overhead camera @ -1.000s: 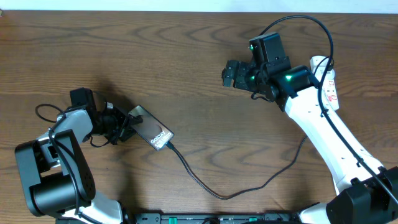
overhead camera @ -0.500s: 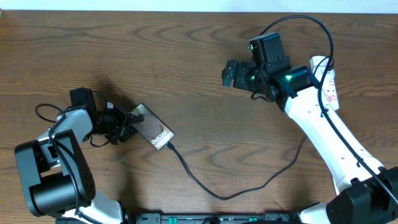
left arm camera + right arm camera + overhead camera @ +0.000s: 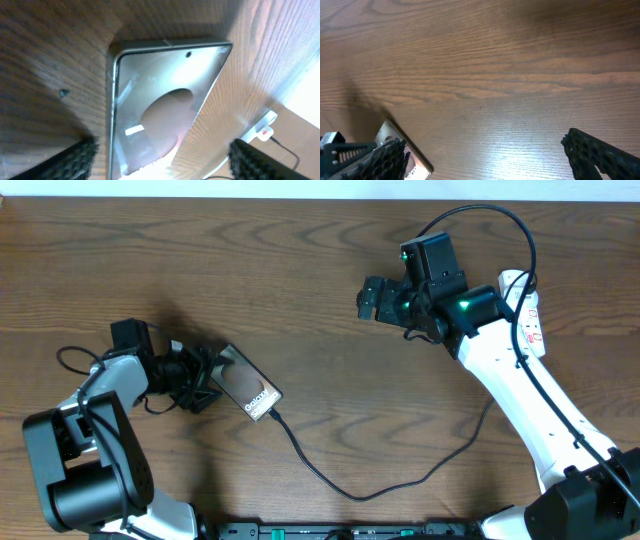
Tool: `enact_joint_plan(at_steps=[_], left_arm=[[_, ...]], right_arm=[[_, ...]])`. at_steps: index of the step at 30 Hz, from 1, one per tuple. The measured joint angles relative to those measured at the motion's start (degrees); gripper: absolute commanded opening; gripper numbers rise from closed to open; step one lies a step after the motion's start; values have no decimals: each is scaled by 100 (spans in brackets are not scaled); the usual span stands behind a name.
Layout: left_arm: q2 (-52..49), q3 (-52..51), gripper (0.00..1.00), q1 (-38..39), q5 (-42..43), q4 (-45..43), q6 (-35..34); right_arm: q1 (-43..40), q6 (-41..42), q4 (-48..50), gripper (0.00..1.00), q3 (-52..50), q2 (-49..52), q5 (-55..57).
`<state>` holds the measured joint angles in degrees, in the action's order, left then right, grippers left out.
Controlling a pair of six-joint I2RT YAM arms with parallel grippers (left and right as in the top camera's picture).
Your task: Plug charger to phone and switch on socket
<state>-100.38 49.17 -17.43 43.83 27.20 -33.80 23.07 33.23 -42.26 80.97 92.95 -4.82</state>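
Observation:
The phone [image 3: 250, 387] lies flat on the wooden table at the left, its bronze face with "Galaxy" lettering up. My left gripper [image 3: 211, 380] is open, with its fingers spread either side of the phone's near end. In the left wrist view the phone [image 3: 160, 110] fills the space ahead of the wide-apart fingers [image 3: 75, 160]. The charger [image 3: 350, 492] runs as a thin black cable from the phone's lower-right end [image 3: 272, 416] across the table toward the right arm. The socket [image 3: 530, 315] lies at the far right, partly hidden behind the right arm. My right gripper [image 3: 370, 298] hangs open over bare table, holding nothing.
Thick black robot cables loop over the right arm [image 3: 500, 220] and coil beside the left arm [image 3: 70, 360]. The left arm base [image 3: 80, 470] fills the lower-left corner and the right arm's white links [image 3: 530, 410] cross the right side.
My left gripper has opened and let go of the phone's end. The phone has shifted slightly right. The right arm has not moved.

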Motion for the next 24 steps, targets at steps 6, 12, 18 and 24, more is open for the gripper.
enact_joint_plan(at_steps=[6, 12, 18, 24], left_arm=[[11, 4, 92, 2, 48, -13, 203], [160, -120, 92, 2, 96, -251, 525], [833, -297, 93, -7, -284, -610, 887], [2365, -251, 93, -9, -398, -680, 1128]], right_arm=[[0, 0, -24, 99, -2, 0, 13], [0, 0, -55, 99, -2, 0, 17], [0, 0, -216, 99, -2, 0, 20], [0, -2, -286, 99, -2, 0, -33]])
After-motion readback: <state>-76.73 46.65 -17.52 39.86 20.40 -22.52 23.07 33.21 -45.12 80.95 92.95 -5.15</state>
